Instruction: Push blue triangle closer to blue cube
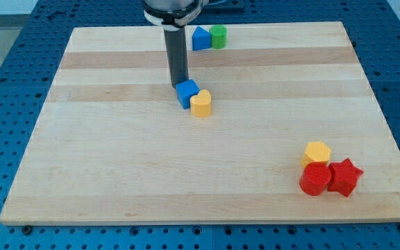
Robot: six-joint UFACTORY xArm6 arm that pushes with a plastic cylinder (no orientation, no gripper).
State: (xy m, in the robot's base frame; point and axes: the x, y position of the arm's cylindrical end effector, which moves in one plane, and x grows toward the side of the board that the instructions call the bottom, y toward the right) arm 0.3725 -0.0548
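Near the board's middle, your tip [178, 86] touches the blue cube [187, 93]; no jaws exist to report. Your target, the blue triangle [201, 38], sits at the view's top beside one green block [218, 36], up-right of the tip. Count: two blue, two yellow, two red, one green.

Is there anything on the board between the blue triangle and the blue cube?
In the camera view, only my tip stands between them, just above the blue cube; the rest up to the blue triangle is bare.
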